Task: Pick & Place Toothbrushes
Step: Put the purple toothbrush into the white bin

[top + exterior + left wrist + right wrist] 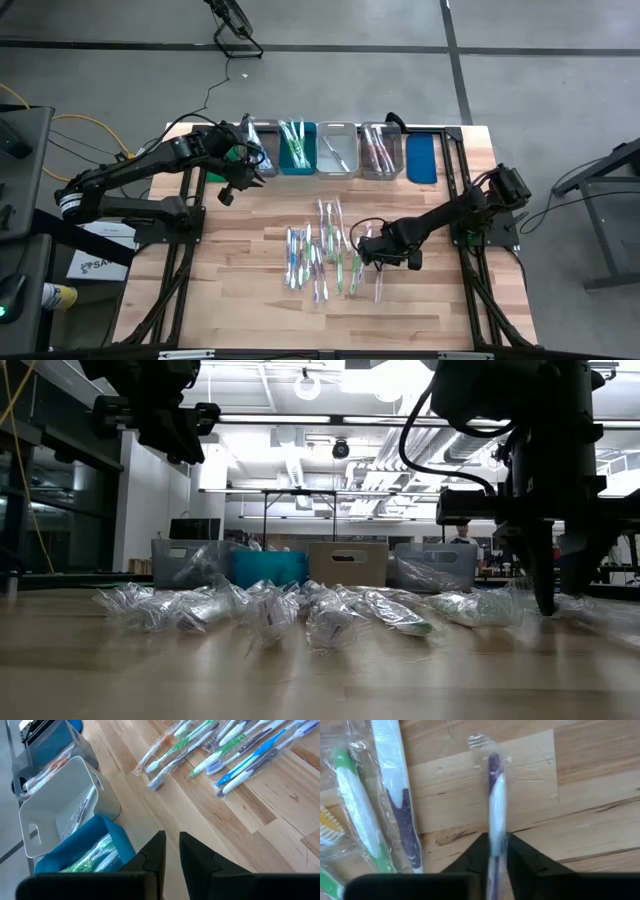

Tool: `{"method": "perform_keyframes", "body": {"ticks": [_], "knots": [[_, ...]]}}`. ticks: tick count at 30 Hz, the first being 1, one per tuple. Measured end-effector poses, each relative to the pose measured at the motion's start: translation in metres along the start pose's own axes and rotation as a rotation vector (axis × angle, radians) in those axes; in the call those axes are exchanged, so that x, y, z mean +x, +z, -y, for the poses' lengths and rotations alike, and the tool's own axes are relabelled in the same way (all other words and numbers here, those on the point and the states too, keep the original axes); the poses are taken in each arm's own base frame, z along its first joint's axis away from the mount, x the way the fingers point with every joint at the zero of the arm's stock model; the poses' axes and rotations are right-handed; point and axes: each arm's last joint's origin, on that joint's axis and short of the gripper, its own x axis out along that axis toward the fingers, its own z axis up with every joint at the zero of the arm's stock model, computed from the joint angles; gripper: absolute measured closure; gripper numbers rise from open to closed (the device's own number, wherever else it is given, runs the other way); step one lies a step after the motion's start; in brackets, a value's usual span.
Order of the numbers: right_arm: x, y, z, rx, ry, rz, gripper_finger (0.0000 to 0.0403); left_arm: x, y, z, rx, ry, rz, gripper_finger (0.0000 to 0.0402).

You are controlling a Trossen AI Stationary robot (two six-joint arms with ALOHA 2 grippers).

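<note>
On the wooden table (pixel 230 300), the right gripper (pixel 495 851) is clenching a purple toothbrush (pixel 495 795); the left gripper (pixel 171 851), fingers nearly together and empty, is hovering by the bins (pixel 338 160)

Wooden table (pixel 240 300): butcher-block top. Wrapped toothbrushes (pixel 320 262) scattered mid-table. Four bins (pixel 338 150) in a row along the far edge.

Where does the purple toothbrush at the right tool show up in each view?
High view: purple toothbrush, right edge of the pile, at the right tool.
Low view: cannot pick it out; the right tool touches down far right.
Left wrist view: not identifiable.
Right wrist view: centre, toothbrush clamped between the fingers.
Shared landmark: the wrapped toothbrush pile.
</note>
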Motion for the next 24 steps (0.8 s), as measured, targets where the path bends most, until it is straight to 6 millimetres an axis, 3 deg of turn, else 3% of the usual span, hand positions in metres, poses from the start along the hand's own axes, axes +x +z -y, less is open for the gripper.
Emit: {"method": "perform_keyframes", "body": {"ticks": [3,9,17,24], "knots": [[0.0,-0.001,-0.001,-0.017,0.009,-0.004,0.0385,0.0,0.0,0.0,-0.002,-0.004,-0.002,0.0351],[-0.012,0.0,-0.001,-0.029,0.062,-0.01,0.0385,0.0,0.0,0.0,0.018,0.0,-0.001,0.0351],[-0.058,0.015,0.007,-0.031,0.252,0.15,0.0389,0.001,0.001,-0.003,0.027,0.021,0.012,0.0351],[-0.1,0.047,0.004,-0.122,0.446,0.338,0.0389,0.007,0.003,-0.01,-0.009,0.06,0.033,0.0351]]}}
